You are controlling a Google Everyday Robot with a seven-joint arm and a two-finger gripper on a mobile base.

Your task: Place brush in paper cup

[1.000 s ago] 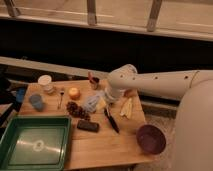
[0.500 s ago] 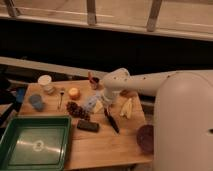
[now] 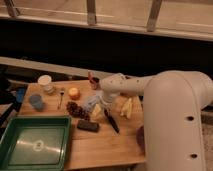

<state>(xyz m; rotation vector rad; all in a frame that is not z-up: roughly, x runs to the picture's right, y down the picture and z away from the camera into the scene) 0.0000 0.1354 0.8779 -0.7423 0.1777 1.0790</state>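
The brush [image 3: 112,122] lies on the wooden table [image 3: 110,147], its black handle slanting down to the right and its upper end reaching under my gripper. My gripper [image 3: 98,108] hangs low over the middle of the table, at the brush's upper end among pale objects. The paper cup [image 3: 45,83], whitish-cream, stands upright near the table's back left corner, well left of the gripper. My white arm [image 3: 170,110] fills the right side of the view.
A green tray [image 3: 35,145] sits at the front left. A blue-grey cup [image 3: 36,102], a small fork [image 3: 60,98], an orange object [image 3: 74,93], a dark reddish-brown cup [image 3: 93,81], a dark clump [image 3: 75,108], a black block [image 3: 87,126] and yellow pieces [image 3: 127,107] lie around the gripper.
My arm has swung closer and now covers more of the right side, hiding most of the dark bowl. The gripper has shifted slightly left over the middle objects. The brush has not moved.
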